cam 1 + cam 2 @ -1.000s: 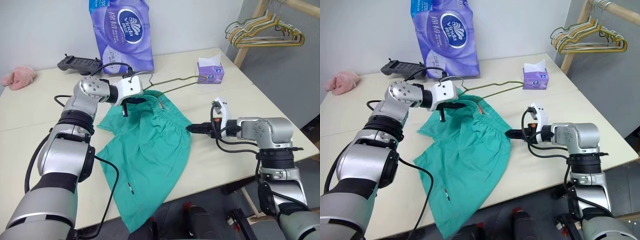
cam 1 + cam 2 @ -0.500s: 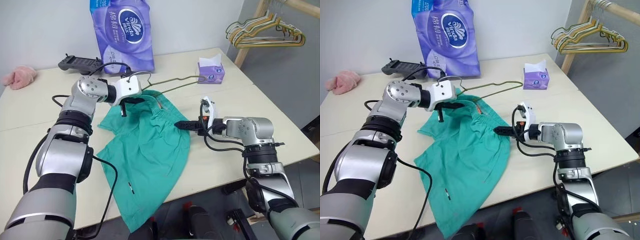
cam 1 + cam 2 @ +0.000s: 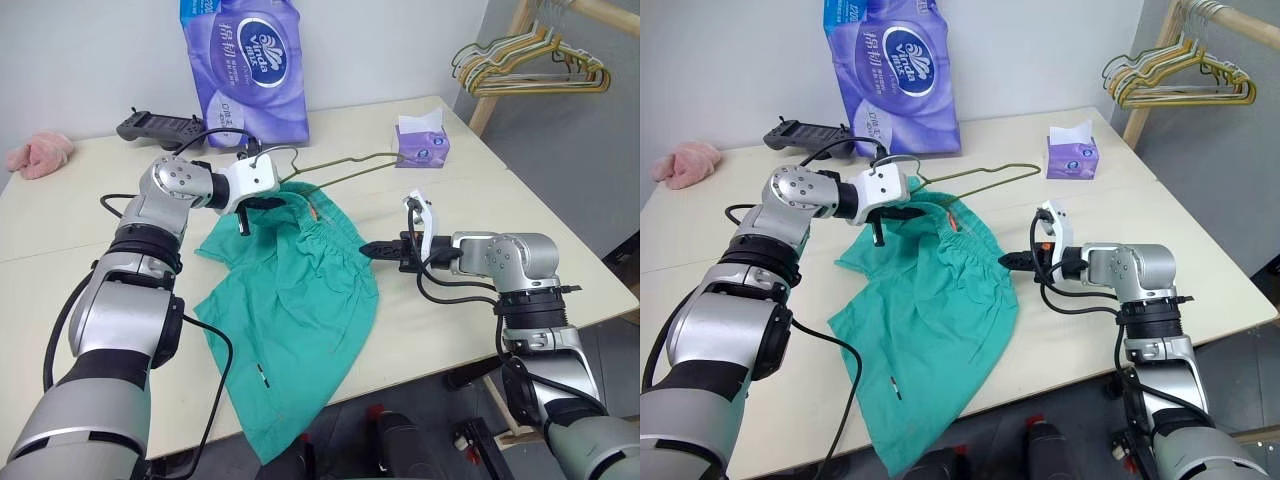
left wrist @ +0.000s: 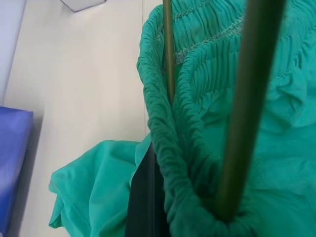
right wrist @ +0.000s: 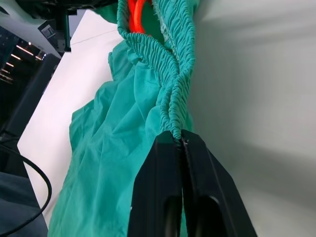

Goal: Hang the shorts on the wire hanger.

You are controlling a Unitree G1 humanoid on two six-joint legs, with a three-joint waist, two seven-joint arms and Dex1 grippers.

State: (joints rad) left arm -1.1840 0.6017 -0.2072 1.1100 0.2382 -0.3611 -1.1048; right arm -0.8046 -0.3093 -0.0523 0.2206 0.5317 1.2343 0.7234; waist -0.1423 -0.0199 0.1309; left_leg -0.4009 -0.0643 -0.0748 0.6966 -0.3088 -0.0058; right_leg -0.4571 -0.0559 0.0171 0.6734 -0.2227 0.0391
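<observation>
The teal-green shorts (image 3: 290,300) lie on the table, and their legs hang over its front edge. The thin wire hanger (image 3: 350,160) is raised above the table, with one end tucked inside the gathered waistband (image 4: 163,113). Its other tip points toward the tissue box. My left gripper (image 3: 256,206) is shut on the left end of the waistband, near the hanger's hook. My right gripper (image 5: 178,136) is shut on the right end of the waistband (image 5: 170,94), pointing left, level with the table.
A purple toilet paper pack (image 3: 245,60) and a black controller (image 3: 158,127) stand at the back. A purple tissue box (image 3: 421,145) sits beyond the hanger's tip. A pink cloth (image 3: 38,155) lies far left. Yellow and green hangers (image 3: 530,60) hang on a wooden rack at the right.
My right gripper moved a little left to the waistband's right end and went from open to shut on it. The left arm and the hanger stayed put.
</observation>
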